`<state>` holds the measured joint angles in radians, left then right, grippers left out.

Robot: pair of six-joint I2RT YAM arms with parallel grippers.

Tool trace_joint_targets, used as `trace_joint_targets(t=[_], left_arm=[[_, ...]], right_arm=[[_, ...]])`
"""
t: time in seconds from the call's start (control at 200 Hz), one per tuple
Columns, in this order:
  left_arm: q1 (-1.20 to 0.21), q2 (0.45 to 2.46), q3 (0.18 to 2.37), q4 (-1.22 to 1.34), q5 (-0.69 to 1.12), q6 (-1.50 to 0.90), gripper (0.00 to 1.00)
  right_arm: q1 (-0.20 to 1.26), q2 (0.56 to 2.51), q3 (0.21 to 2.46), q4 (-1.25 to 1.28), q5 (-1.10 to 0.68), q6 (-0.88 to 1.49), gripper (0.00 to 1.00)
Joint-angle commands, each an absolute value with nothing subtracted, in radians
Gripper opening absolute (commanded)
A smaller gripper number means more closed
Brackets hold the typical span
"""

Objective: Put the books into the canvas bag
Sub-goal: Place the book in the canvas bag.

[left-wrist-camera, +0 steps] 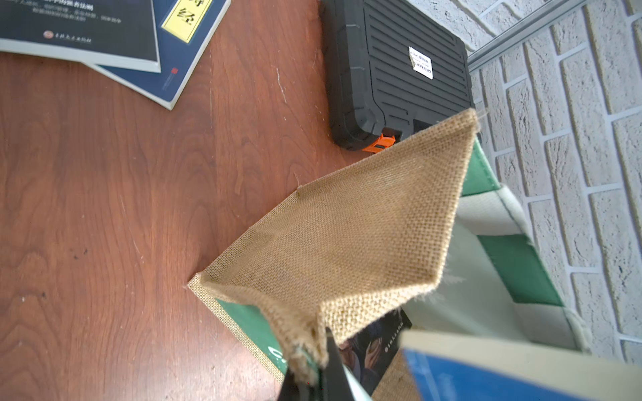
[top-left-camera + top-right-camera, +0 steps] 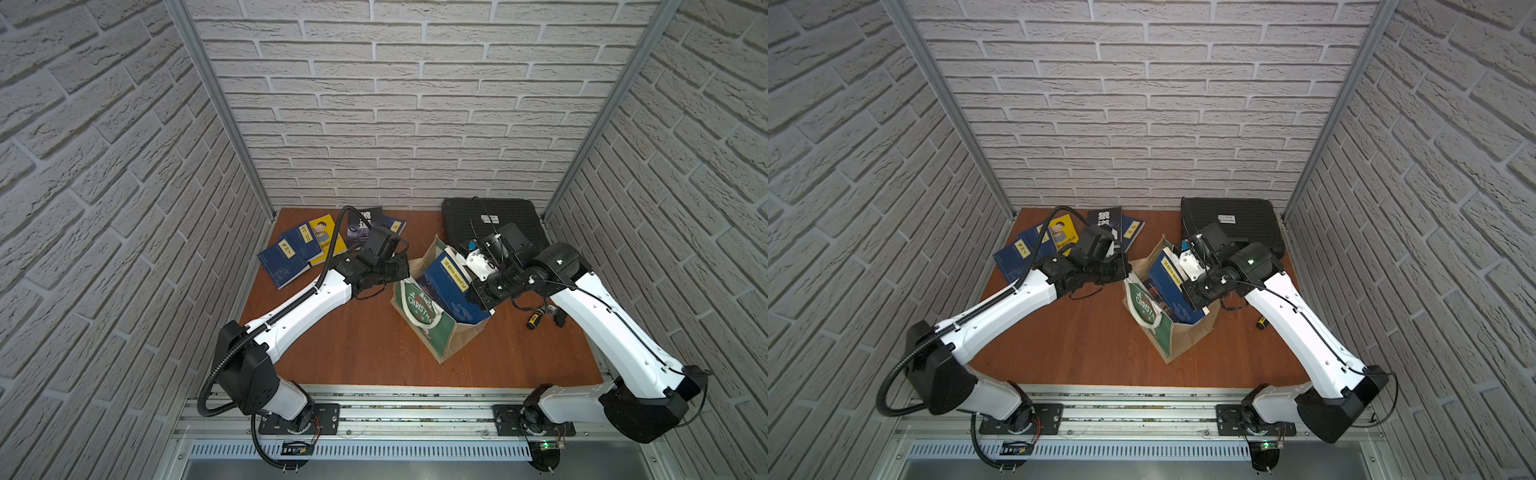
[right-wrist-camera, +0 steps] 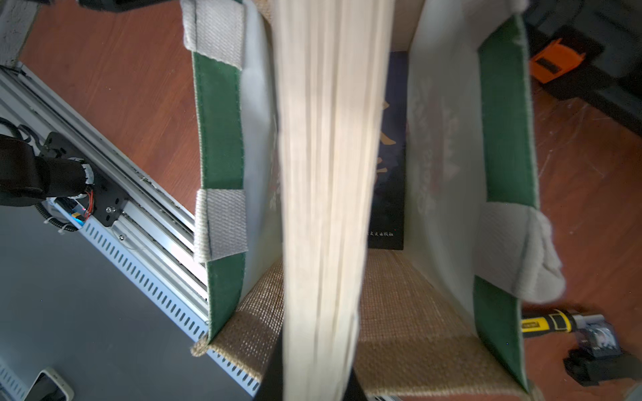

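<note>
Five loose books lie flat and partly overlapped near the far left corner of the table: three navy with yellow labels, one bright yellow, one dark. The canvas bag stands upright and open-mouthed around the middle of the table, somewhat toward the right edge, with its green lettered panel turned toward the near left. The left gripper is closed and pinches the burlap rim of the bag at the top corner nearest the left arm; the fabric bunches between the fingers. The right gripper is clamped on a navy book, which is held on edge and tilted, its lower part inside the bag mouth between the two green-trimmed walls. A dark book already rests inside the bag beyond the held one. A black case with an orange latch lies in the far right corner, near the bag. A yellow-and-black tool lies beside the bag toward the right edge, under the right arm.
</note>
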<state>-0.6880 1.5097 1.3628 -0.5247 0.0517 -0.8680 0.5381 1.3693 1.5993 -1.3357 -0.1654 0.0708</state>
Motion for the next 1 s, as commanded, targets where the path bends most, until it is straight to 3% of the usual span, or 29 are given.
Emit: trace_joint_targets(t=[0.0,0.225,0.5,0.79,0.94,0.995], left_arm=[[-0.670,1.523,1.445,-0.451,0.075,-0.796,0.00],[-0.668,1.522,1.446,-0.443,0.116,-0.792,0.00],[-0.651,1.501,1.455,-0.471,0.130,-0.791,0.00],[-0.647,1.468,1.447,-0.500,0.111,-0.779,0.00],[-0.639,1.473,1.443,-0.503,0.119,-0.776,0.00],[-0.635,1.473,1.445,-0.511,0.123,-0.777,0.00]], right_arm=[[0.540,1.432,1.606,-1.355,-0.272,0.079,0.06],[0.548,1.518,1.571,-1.194,-0.346,0.162,0.06],[0.549,1.707,1.538,-1.165,-0.297,0.104,0.06],[0.546,1.730,1.511,-1.102,0.002,0.124,0.07],[0.539,1.672,1.505,-1.100,0.110,0.142,0.20],[0.539,1.645,1.506,-1.117,0.174,0.171,0.31]])
